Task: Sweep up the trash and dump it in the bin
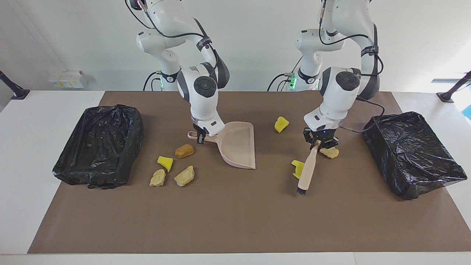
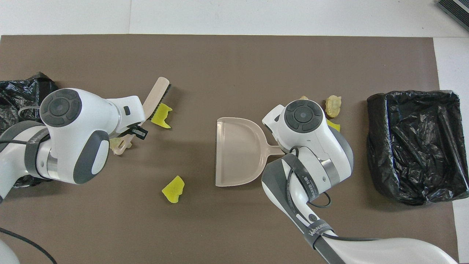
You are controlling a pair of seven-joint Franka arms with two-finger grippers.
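Both grippers clenched on their tools above the brown mat

The left gripper (image 1: 321, 141) grasps a beige hand brush (image 1: 307, 172), bristles down beside a yellow sponge wedge (image 1: 297, 167), a tan lumpy chunk (image 1: 330, 152) just beneath; the right gripper (image 1: 201, 138) grasps a beige plastic dustpan (image 1: 237, 149), an orange-brown bun-like lump (image 1: 184, 151) near it

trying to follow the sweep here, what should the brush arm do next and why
Probably drag the brush, shut in the left gripper, toward the dustpan: its bristles sit beside the yellow wedge, and the right gripper holds the pan mouth facing it.
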